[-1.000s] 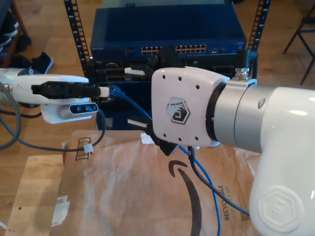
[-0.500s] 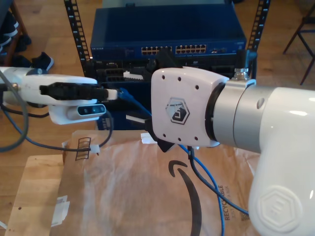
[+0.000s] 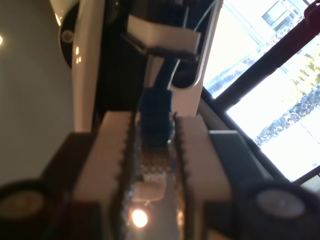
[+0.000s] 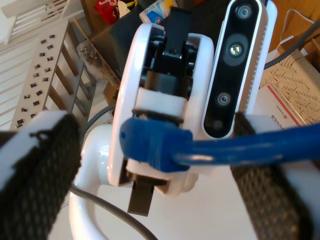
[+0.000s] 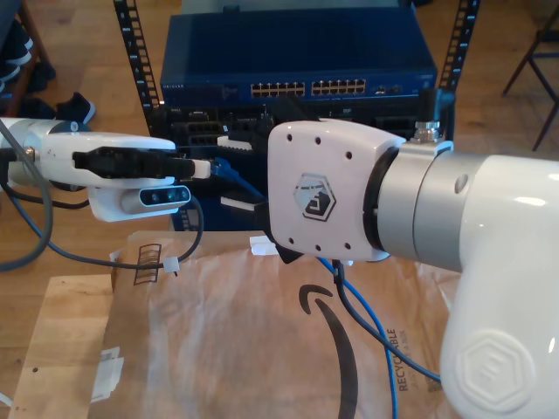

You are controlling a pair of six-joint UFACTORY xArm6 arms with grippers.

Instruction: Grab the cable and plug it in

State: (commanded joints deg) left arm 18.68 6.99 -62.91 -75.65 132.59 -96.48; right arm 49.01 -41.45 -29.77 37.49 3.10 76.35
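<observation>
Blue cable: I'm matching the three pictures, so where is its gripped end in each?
Exterior view: blue cable end, left of centre, before the switch rack.
First wrist view: between my first gripper's jaws.
Second wrist view: at that gripper's tip.
Shared landmark: my first gripper, clamping it.

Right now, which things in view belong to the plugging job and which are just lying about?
Job: blue Ethernet cable; network switch; my first end effector; my second end effector.
Lying about: brown paper packaging; shoe.

glossy plastic arm (image 5: pixel 489 262) (white), crinkled paper (image 5: pixel 227 340)
</observation>
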